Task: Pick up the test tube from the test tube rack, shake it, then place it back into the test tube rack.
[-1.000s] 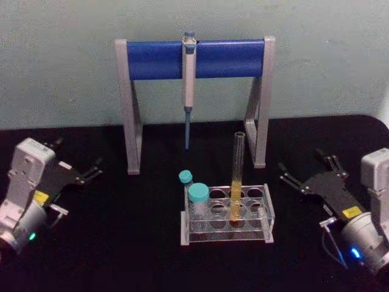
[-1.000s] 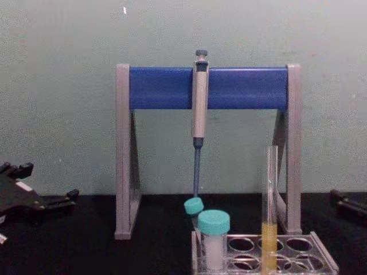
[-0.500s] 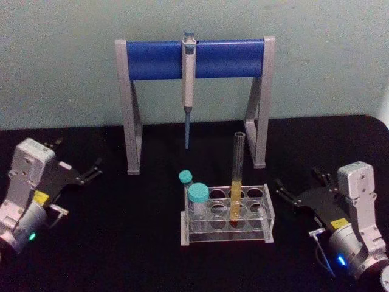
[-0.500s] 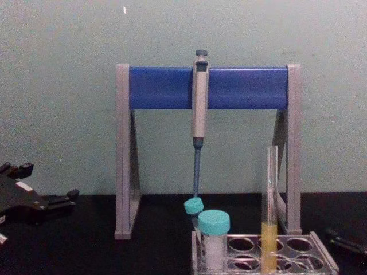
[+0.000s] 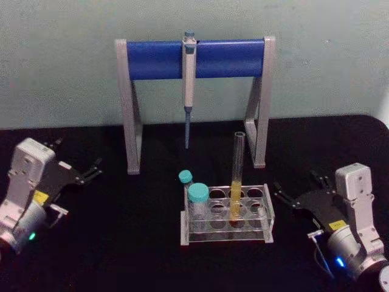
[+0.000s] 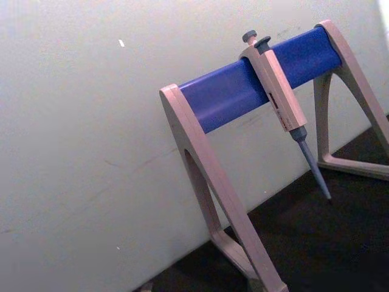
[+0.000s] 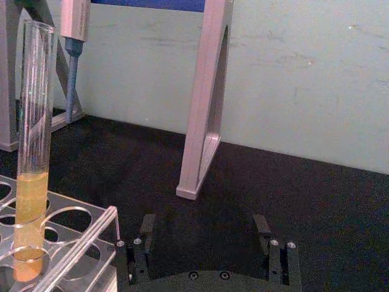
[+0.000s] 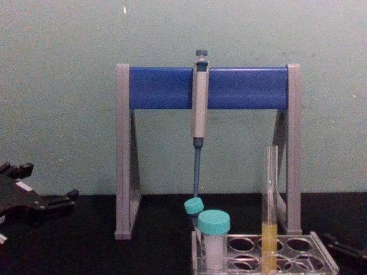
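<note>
Now, your readout:
Test tube (image 5: 237, 176): upright in the test tube rack (image 5: 267, 214), mid-surface, untouched.
Right gripper (image 5: 298, 190): fingers apart, has dropped and closed in beside the rack's right end; you're approaching the pick.
Left gripper (image 5: 78, 171): fingers apart, parked near the left edge.
Writing: none legible.

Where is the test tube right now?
The test tube stands upright in the test tube rack at the table's centre in the head view, right of two teal-capped vials and in front of the pipette stand.
</note>
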Controlling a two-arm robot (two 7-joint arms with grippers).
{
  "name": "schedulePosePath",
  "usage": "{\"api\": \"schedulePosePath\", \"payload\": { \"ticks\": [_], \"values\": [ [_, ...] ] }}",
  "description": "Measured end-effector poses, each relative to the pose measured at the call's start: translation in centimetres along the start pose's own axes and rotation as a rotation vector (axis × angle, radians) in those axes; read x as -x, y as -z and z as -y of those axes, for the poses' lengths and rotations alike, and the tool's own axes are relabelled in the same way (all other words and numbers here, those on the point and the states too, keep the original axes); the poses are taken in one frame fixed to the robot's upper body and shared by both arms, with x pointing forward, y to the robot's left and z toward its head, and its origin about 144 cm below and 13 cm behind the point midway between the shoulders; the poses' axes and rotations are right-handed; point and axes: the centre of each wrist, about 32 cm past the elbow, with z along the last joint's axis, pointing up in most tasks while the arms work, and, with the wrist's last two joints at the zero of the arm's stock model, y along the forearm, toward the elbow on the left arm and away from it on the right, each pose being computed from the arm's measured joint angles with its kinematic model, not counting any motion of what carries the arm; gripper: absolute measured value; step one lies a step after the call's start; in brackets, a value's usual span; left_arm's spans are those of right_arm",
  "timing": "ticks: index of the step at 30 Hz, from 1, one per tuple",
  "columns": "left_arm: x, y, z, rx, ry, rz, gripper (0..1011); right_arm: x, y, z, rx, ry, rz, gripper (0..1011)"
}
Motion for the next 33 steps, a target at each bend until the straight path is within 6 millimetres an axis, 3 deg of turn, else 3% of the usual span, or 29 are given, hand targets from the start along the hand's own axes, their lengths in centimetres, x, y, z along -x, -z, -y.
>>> {"api": "schedulePosePath", "payload": {
  "ticks": [33],
  "values": [
    [0.00, 0.00, 0.00, 0.000, 0.000, 0.000, 1010, 0.00, -0.10, 0.04, -0.004, -0.001, 0.002, 1000]
  ]
}}
